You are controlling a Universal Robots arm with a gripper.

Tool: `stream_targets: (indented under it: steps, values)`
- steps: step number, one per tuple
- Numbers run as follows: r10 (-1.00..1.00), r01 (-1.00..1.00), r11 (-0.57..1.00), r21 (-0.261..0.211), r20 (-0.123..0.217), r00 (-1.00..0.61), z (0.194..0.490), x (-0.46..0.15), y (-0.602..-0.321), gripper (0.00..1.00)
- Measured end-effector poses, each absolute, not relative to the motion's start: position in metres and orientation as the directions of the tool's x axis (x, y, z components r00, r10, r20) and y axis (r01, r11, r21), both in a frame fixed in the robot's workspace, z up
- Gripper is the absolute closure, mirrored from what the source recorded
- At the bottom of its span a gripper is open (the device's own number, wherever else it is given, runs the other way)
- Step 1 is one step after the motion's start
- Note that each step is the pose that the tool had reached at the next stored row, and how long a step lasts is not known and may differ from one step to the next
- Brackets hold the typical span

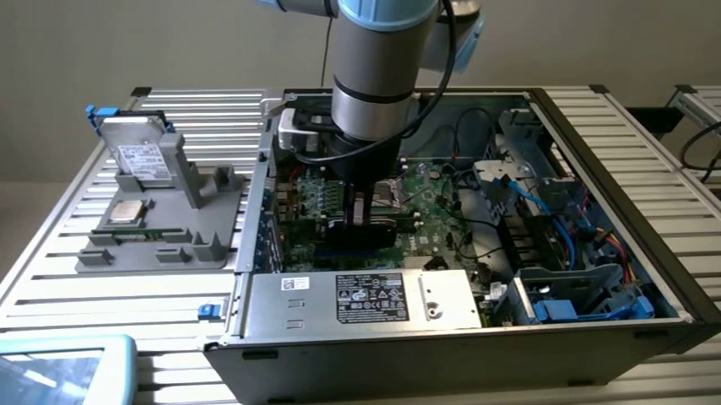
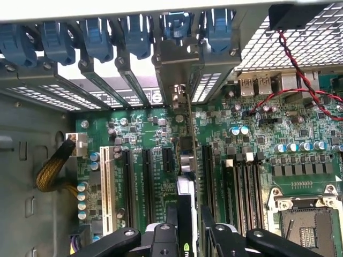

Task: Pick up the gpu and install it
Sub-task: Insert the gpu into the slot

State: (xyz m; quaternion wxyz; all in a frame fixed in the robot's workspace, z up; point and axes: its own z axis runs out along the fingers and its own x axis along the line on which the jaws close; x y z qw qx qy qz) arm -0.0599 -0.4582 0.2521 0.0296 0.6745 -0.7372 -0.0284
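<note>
The pincer [image 1: 363,205] reaches down from the arm into the open computer case [image 1: 631,253] and is closed on the gpu [image 1: 358,234], one finger on each flat face. In the wrist view the pincer [image 2: 187,225] has its fingers [image 2: 171,219] pressed against the two sides of the gpu [image 2: 185,160], which is seen edge-on as a thin upright card.

The gpu stands on its edge over the motherboard [image 2: 150,134], in line with the long dark expansion slots [image 2: 146,182]. Its silvery bracket [image 2: 179,99] points at the case's back wall, beneath the row of blue slot latches [image 2: 96,37]. I cannot tell whether its lower edge sits in a slot. A white slot [image 2: 105,187] lies a few slots away, and the memory slots [image 2: 244,182] and processor socket [image 2: 308,225] lie on the gpu's other side.

In the exterior view the gpu is in the middle of the case, just beyond the labelled power supply [image 1: 360,297] along the near wall. Blue cables [image 1: 563,228] run through the part of the case on the exterior view's right.

On the tabletop [image 1: 56,261], on the exterior view's left and outside the case, a grey fixture [image 1: 208,245] carries a hard drive [image 1: 143,156] standing upright, a processor chip [image 1: 124,211] and a memory stick [image 1: 141,232].
</note>
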Motion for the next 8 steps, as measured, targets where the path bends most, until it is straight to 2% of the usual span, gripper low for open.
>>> stream_targets:
  steps: [8]
  values:
    - [-0.995,-0.992,0.097,0.082,0.005,-0.097,0.2516,-0.0598,-0.4588,0.73]
